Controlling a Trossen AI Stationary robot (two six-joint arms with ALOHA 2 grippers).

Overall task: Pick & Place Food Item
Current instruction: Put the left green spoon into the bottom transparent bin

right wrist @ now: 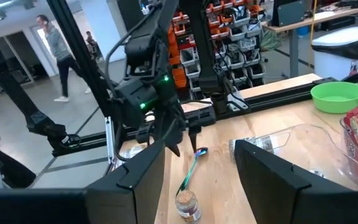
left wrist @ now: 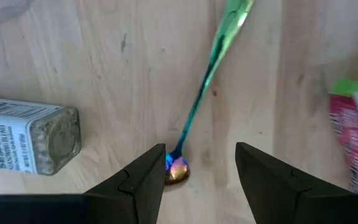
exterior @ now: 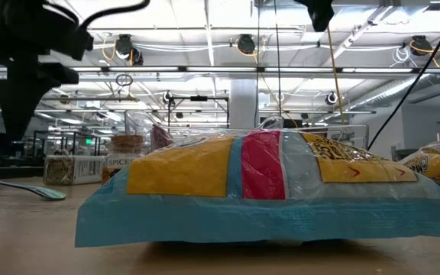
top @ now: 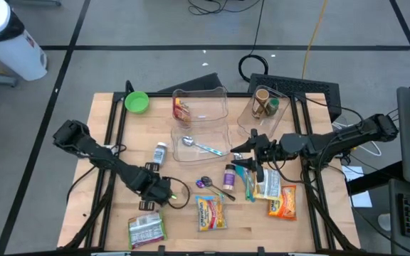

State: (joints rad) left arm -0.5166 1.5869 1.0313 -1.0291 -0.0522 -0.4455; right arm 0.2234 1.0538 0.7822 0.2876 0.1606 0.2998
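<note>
The yellow-and-red snack packet with pale blue edges point(top: 211, 213) is lying flat on the wooden table point(top: 105, 213), near the front edge, and no gripper is touching it. Just behind it, an iridescent blue-green metal spoon point(top: 215, 186) is seen, with a small cork-topped spice jar point(top: 229, 175) next to it. The left gripper point(top: 171, 193) is moving just left of the packet, fingers point(left wrist: 148, 180) parted about halfway and nothing held; the spoon's end is seen between them in the wrist view. The right gripper point(top: 242, 151) is held behind the jar, half open too, empty. A square bagel-seasoning jar point(left wrist: 27, 137) is lying on its side nearby.
</note>
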